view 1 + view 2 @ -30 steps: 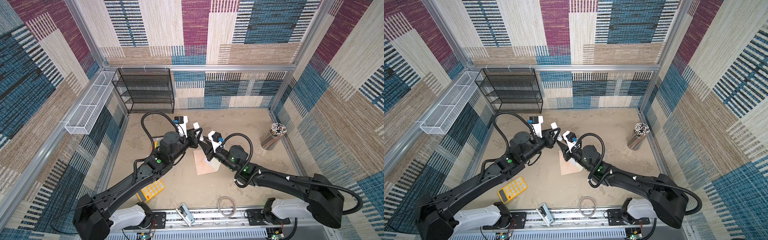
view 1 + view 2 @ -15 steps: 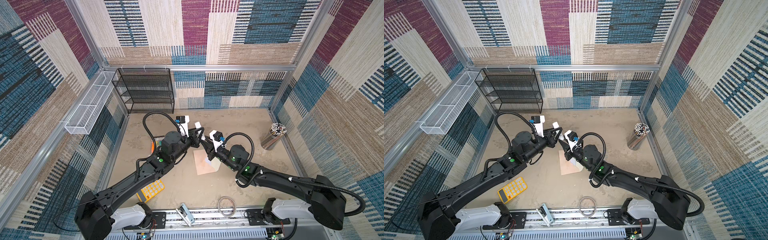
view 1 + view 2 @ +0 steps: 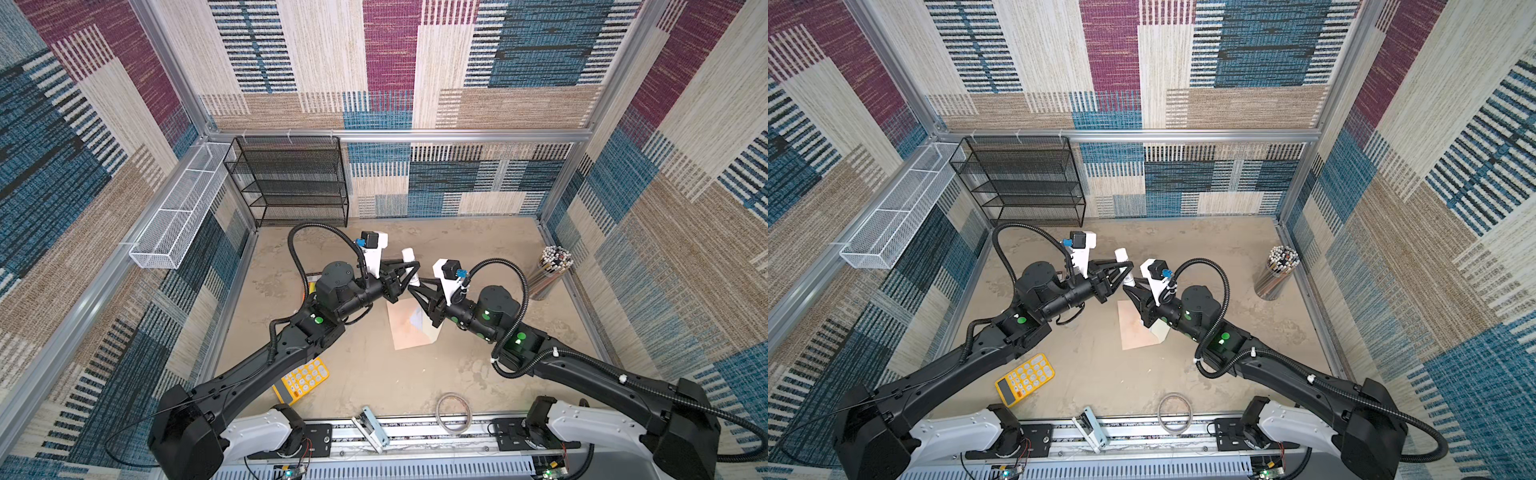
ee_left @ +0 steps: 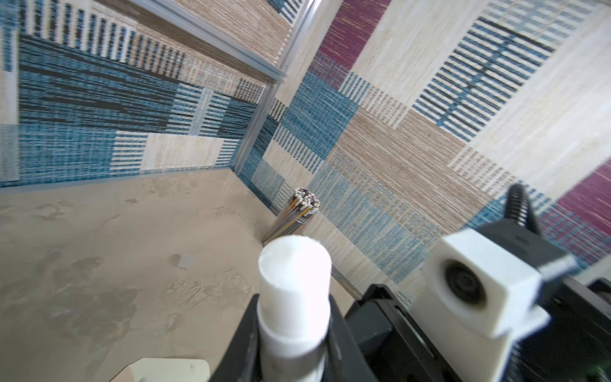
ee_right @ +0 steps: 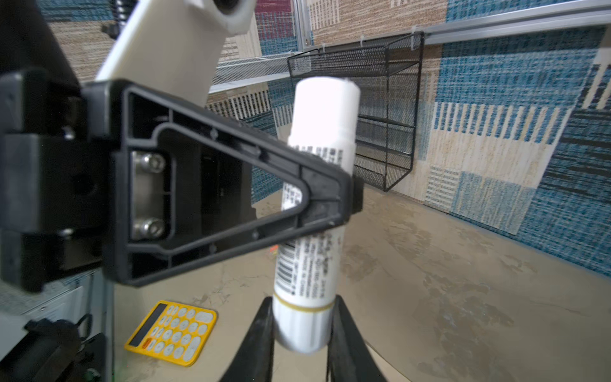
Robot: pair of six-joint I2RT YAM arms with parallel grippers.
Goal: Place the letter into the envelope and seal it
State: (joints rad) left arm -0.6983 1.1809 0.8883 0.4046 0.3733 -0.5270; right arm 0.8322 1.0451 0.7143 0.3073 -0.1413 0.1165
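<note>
The right gripper (image 5: 302, 327) is clamped on the lower end of a white glue stick (image 5: 322, 132), and the left gripper (image 4: 292, 330) pinches its middle. The envelope (image 3: 409, 328) lies on the table (image 3: 374, 374) beneath them.

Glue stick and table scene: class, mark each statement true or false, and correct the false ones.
1. The left tool and the right tool both grip the white glue stick. True.
2. The envelope is lifted off the table. False: it lies on the table, below the two tools.
3. The yellow calculator lies on the envelope. False: it lies on the table, apart from the envelope, beside the left arm.
4. A cup of pencils stands near the table's right edge in a top view. True.
</note>
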